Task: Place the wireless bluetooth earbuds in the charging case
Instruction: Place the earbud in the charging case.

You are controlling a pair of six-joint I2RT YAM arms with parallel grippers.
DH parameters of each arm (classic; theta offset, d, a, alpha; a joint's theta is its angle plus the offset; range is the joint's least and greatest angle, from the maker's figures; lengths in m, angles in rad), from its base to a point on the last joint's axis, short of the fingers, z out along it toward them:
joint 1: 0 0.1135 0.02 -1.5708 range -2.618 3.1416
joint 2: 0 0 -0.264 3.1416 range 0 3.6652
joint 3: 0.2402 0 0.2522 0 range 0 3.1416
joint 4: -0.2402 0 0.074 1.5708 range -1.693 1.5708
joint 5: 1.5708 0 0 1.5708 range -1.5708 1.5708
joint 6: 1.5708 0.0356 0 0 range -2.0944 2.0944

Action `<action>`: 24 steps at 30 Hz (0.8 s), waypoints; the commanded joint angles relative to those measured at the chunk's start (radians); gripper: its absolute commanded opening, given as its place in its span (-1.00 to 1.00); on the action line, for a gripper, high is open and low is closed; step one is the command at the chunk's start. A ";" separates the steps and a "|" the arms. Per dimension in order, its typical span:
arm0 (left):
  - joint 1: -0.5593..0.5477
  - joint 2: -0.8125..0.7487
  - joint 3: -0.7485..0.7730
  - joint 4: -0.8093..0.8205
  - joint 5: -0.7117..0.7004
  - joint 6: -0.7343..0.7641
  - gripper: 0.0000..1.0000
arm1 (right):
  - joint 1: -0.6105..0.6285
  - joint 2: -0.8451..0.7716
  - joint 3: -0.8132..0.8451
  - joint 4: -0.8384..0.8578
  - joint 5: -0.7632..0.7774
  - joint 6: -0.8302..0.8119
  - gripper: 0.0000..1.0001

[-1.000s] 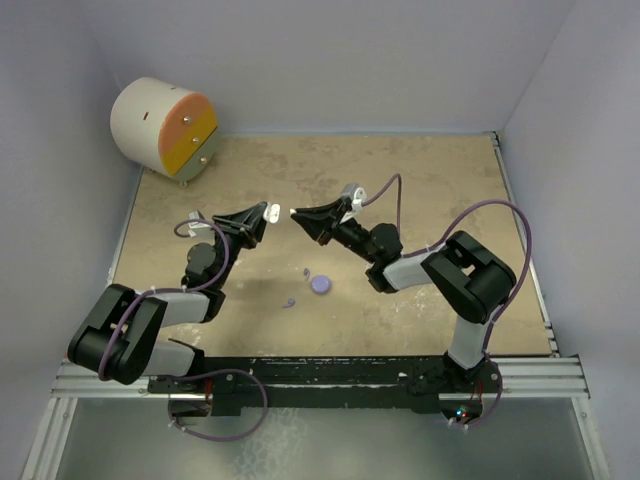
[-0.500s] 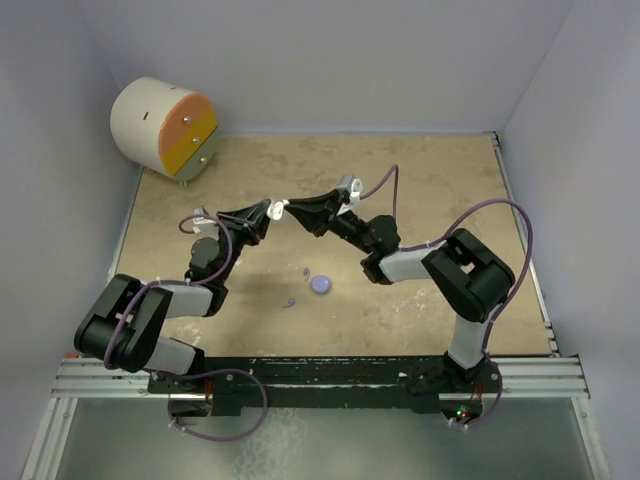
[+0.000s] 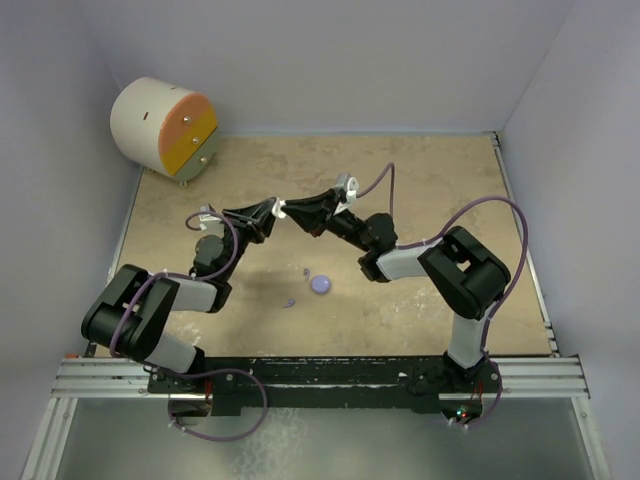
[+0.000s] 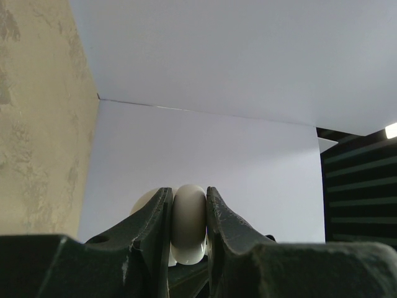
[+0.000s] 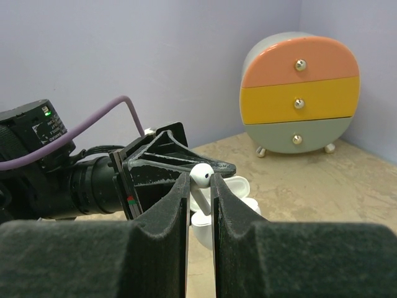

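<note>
**Top view.** Left tool (image 3: 270,211) and right tool (image 3: 287,211) meet tip to tip above the sandy mottled table (image 3: 440,180), at approx. 11 o'clock of frame centre. Small whitish items betw. the tips, too small to sort here. On the table at 5 o'clock of the tips, well apart from them: lilac round plastic case (image 3: 320,284). One tiny curved lilac earbud (image 3: 305,271) lies just beside it at 10 o'clock, and a 2nd lilac earbud (image 3: 289,302) lies near it at 8 o'clock. Neither tool is near these.

**Left wrist.** Left tool is narrow, pinched on a whitish glossy rounded charging case (image 4: 188,223), held edge-on. A paler rounded part shows at 10 o'clock behind one finger. Prob. the lid, can't confirm.

**Right wrist.** Right tool is narrow, clamping a white plastic earbud (image 5: 200,176) by its head, stem pointing toward 6 o'clock. Straight beyond sits the white case, open, in the left tool's black tips. Earbud is at the case mouth; can't tell if it touches.

**Step.** Judged: seating the white bud into the case in mid-air.
- **Next move:** needs the stem lined up w/ its socket and a gentle push. Release only once seated, w/ the left tool holding steady.
- **Not found:** 2nd white bud. It may be in the case, can't tell.
- **Left to do:** the lilac set.

**Surface & room.**
- **Table:** matte, stone-look beige.
- **Walls:** pale lilac-grey walls (image 3: 330,60) on three sides.
- **Far corner, 10 o'clock:** round cream cabinet (image 3: 165,128) w/ orange, yellow and grey-green drawers.
- **Near edge, 6 o'clock:** metal rail (image 3: 320,375).
</note>
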 commanded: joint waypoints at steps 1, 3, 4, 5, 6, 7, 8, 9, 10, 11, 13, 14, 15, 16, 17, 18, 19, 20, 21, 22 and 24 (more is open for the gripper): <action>-0.010 0.000 0.036 0.087 0.007 -0.012 -1.00 | -0.001 0.007 0.045 0.805 -0.012 0.009 -1.00; -0.011 0.000 0.038 0.089 0.006 -0.012 -1.00 | -0.001 0.010 0.047 0.805 -0.013 0.009 -1.00; -0.012 0.000 0.038 0.089 0.005 -0.012 -1.00 | -0.001 0.012 0.047 0.805 -0.012 0.009 -1.00; -0.013 0.001 0.040 0.089 0.006 -0.012 -1.00 | -0.001 0.014 0.048 0.805 -0.013 0.010 -1.00; -0.016 0.000 0.039 0.090 0.005 -0.011 -1.00 | 0.000 0.016 0.050 0.806 -0.014 0.011 -1.00; -0.017 0.000 0.040 0.091 0.005 -0.011 -1.00 | -0.001 0.018 0.051 0.807 -0.014 0.012 -1.00; -0.018 0.000 0.039 0.092 0.006 -0.011 -1.00 | -0.001 0.018 0.053 0.805 -0.015 0.011 -1.00; -0.020 0.000 0.040 0.094 0.004 -0.012 -1.00 | -0.001 0.020 0.053 0.806 -0.014 0.013 -1.00; -0.021 0.000 0.039 0.096 0.003 -0.012 -1.00 | -0.001 0.022 0.053 0.806 -0.016 0.013 -1.00; -0.021 0.000 0.038 0.098 0.004 -0.013 -1.00 | -0.001 0.023 0.053 0.806 -0.015 0.013 -1.00; -0.022 -0.001 0.038 0.101 0.003 -0.013 -1.00 | 0.000 0.022 0.053 0.806 -0.015 0.013 -1.00; -0.023 -0.002 0.039 0.102 0.003 -0.014 -1.00 | 0.000 0.023 0.052 0.805 -0.015 0.013 -1.00; -0.022 -0.001 0.037 0.104 0.003 -0.013 -1.00 | -0.001 0.023 0.053 0.806 -0.015 0.013 -1.00; -0.023 -0.002 0.035 0.104 0.001 -0.014 -1.00 | -0.001 0.023 0.052 0.806 -0.015 0.011 -1.00; -0.023 -0.002 0.033 0.105 0.000 -0.015 -1.00 | -0.001 0.021 0.050 0.805 -0.013 0.012 -1.00; -0.023 -0.003 0.029 0.108 -0.002 -0.015 -1.00 | -0.001 0.021 0.049 0.806 -0.013 0.009 -1.00; -0.023 -0.005 0.026 0.109 -0.003 -0.016 -1.00 | -0.001 0.020 0.046 0.805 -0.012 0.009 -1.00; -0.023 -0.004 0.025 0.110 -0.005 -0.017 -1.00 | -0.001 0.018 0.044 0.805 -0.012 0.006 -1.00; -0.022 -0.005 0.024 0.112 -0.006 -0.018 -1.00 | -0.001 0.017 0.043 0.805 -0.009 0.004 -1.00; -0.023 -0.005 0.024 0.115 -0.009 -0.018 -1.00 | -0.001 0.017 0.039 0.805 -0.006 0.003 -1.00; -0.023 -0.006 0.023 0.116 -0.008 -0.019 -1.00 | -0.002 0.013 0.035 0.805 -0.004 0.000 -1.00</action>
